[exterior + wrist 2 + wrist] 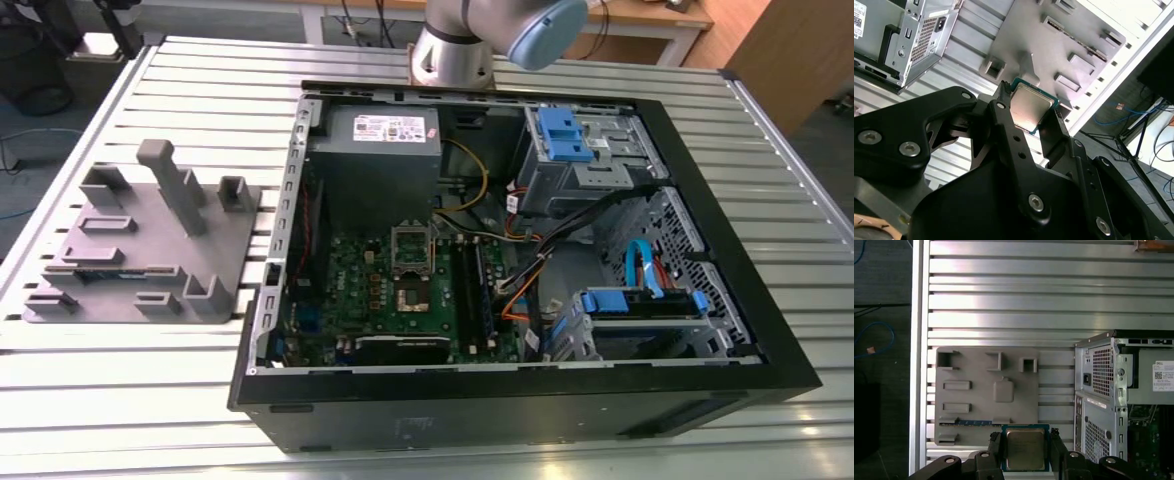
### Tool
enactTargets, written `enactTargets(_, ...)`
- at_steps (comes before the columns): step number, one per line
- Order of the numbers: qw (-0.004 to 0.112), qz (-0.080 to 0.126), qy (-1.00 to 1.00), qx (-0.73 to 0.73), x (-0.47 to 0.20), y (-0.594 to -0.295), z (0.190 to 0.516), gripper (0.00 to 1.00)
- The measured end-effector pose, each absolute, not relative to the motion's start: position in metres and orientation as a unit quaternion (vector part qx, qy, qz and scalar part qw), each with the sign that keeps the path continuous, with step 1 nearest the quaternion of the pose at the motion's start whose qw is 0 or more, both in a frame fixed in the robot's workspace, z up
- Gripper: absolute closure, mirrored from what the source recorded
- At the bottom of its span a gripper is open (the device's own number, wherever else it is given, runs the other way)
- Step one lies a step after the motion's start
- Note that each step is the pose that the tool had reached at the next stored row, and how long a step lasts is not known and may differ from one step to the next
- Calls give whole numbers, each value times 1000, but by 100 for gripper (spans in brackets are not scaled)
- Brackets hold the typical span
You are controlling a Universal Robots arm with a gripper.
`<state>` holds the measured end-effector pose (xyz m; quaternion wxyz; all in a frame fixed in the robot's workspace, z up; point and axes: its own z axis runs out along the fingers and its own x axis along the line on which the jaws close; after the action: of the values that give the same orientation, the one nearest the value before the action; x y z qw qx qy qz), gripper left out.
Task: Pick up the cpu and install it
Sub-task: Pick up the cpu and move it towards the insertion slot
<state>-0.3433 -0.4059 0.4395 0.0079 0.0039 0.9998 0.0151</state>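
Arm (461,45) cut off by the exterior view's top edge; cpu (1030,102) lower edge hidden behind fingers (1010,135) in the second wrist view.

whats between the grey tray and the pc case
Just a bare strip of slatted table separates the tray from the case, as the first wrist view shows.

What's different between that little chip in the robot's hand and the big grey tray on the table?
The cpu is small, with a shiny metal top; the tray is far larger and matte grey. The cpu is plain and flat; the tray carries upright blocks. The cpu is clamped in the hand, held up in the air; the tray lies flat on the slatted table. Both are greyish and roughly square.
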Motion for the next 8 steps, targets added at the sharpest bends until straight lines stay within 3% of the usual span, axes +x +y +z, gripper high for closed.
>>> enactTargets(8,8,15,1000,4,-338,-406,439,53)
